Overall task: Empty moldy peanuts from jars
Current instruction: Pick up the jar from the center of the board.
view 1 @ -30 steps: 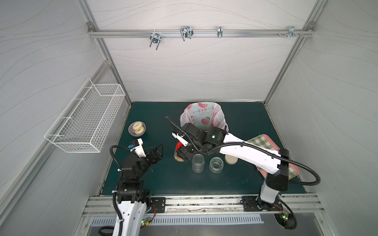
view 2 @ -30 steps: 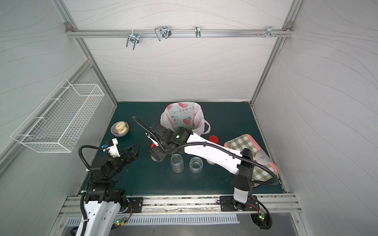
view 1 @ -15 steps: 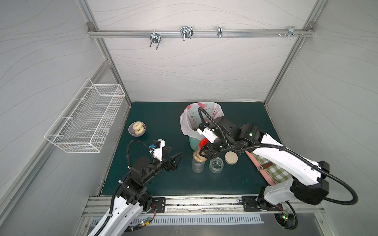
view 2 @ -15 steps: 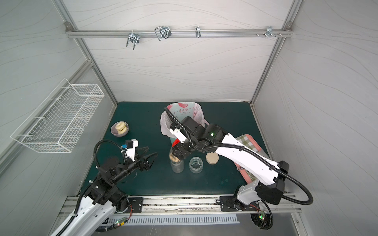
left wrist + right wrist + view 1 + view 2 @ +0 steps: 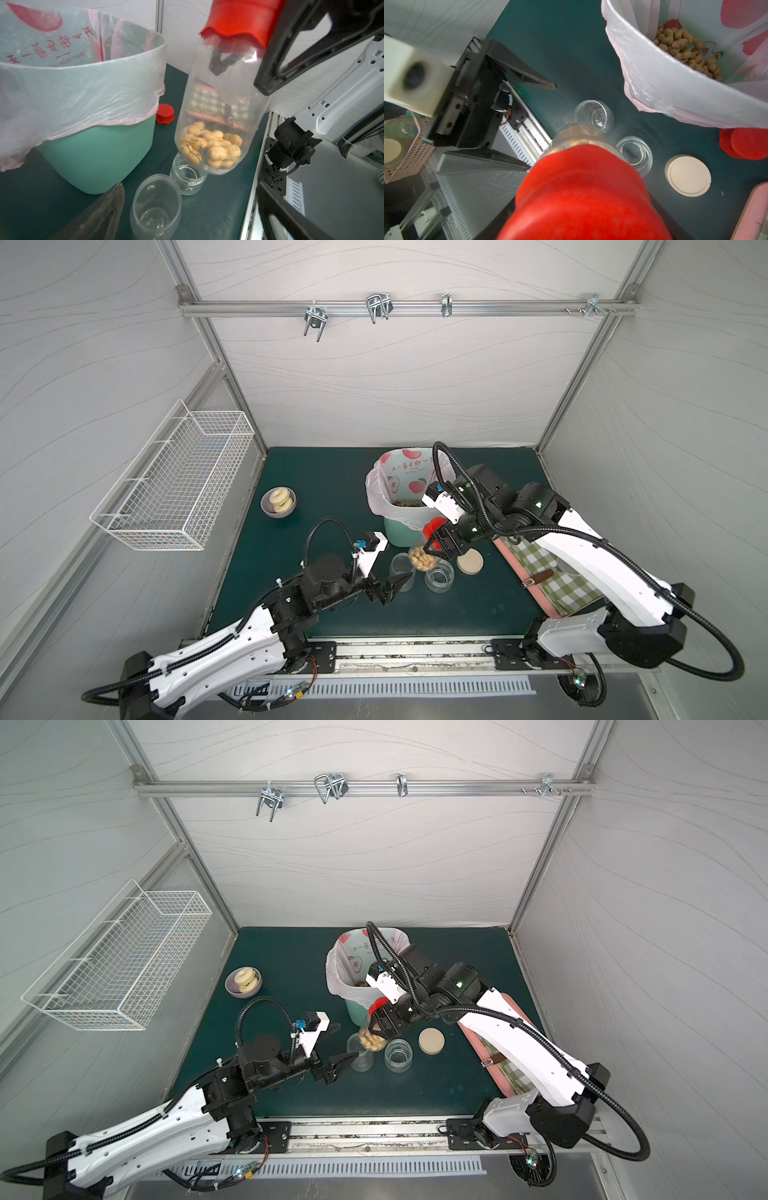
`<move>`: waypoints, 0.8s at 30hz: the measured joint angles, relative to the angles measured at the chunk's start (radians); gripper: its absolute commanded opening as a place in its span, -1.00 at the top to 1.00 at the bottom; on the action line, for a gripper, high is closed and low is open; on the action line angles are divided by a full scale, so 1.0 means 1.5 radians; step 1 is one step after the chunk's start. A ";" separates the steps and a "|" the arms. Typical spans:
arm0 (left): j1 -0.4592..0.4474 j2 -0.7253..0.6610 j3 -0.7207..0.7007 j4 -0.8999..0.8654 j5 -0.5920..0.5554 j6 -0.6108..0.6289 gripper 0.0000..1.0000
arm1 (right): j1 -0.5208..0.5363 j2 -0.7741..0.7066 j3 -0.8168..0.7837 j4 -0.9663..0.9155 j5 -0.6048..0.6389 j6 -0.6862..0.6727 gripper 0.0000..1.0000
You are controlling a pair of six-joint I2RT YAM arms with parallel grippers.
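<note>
holding the jar (image 5: 216, 116), right gripper (image 5: 441, 546); left gripper (image 5: 397, 588) agape; left wrist shows its peanuts (image 5: 209, 145).

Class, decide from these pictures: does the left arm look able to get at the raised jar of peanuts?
Probably yes. The left gripper is open and faces the peanut jar with nothing between them; only two empty jars stand close below its path.

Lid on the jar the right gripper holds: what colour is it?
Red. The lid shows best in the left wrist view, capping the jar.
</note>
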State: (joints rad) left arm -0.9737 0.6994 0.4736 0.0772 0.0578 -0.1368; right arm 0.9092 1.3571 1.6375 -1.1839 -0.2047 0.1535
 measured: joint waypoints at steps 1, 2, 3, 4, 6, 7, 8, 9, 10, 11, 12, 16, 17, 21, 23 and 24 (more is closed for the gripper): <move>-0.007 0.013 0.002 0.004 -0.003 0.004 -1.00 | 0.000 0.002 0.008 -0.005 -0.003 -0.002 0.14; -0.012 0.021 0.003 0.006 -0.007 0.007 -1.00 | 0.000 0.004 0.015 -0.010 -0.006 -0.004 0.14; -0.014 0.027 0.003 0.007 -0.010 0.009 -1.00 | 0.002 0.006 0.023 -0.016 -0.006 -0.005 0.14; -0.016 0.028 0.003 0.007 -0.012 0.010 -1.00 | 0.005 0.007 0.026 -0.020 -0.006 -0.006 0.14; -0.016 0.028 0.003 0.009 -0.014 0.012 -1.00 | 0.014 0.010 0.034 -0.028 -0.003 -0.008 0.14; -0.016 0.026 0.003 0.011 -0.013 0.012 -1.00 | 0.021 0.012 0.036 -0.032 -0.002 -0.009 0.13; -0.016 0.024 0.003 0.013 -0.010 0.012 -1.00 | 0.030 0.013 0.037 -0.036 0.002 -0.009 0.14; -0.016 0.021 0.003 0.012 -0.007 0.012 -1.00 | 0.039 0.015 0.039 -0.037 0.007 -0.009 0.14; -0.016 0.018 0.003 0.013 -0.002 0.012 -1.00 | 0.045 0.017 0.041 -0.038 0.008 -0.009 0.14; -0.018 0.016 0.003 0.017 0.005 0.012 -1.00 | 0.051 0.018 0.041 -0.039 0.010 -0.009 0.14; -0.019 0.015 0.003 0.021 0.010 0.011 -1.00 | 0.056 0.020 0.041 -0.040 0.012 -0.009 0.14; -0.019 0.018 0.004 0.031 0.030 0.007 -1.00 | 0.068 0.023 0.041 -0.039 0.012 -0.008 0.14; -0.019 0.020 0.004 0.033 0.034 0.007 -1.00 | 0.070 0.023 0.041 -0.038 0.012 -0.008 0.14; -0.019 0.025 0.005 0.039 0.047 0.003 -1.00 | 0.082 0.023 0.039 -0.023 0.007 -0.002 0.14; -0.019 0.026 0.005 0.044 0.053 0.001 -1.00 | 0.091 0.023 0.037 -0.008 0.000 0.003 0.14; -0.019 0.027 0.005 0.046 0.055 0.000 -1.00 | 0.094 0.023 0.035 -0.001 -0.004 0.005 0.14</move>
State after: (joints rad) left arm -1.0027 0.7403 0.4808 0.1467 0.1398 -0.1364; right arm 1.0504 1.3922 1.6901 -1.1854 -0.2108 0.1608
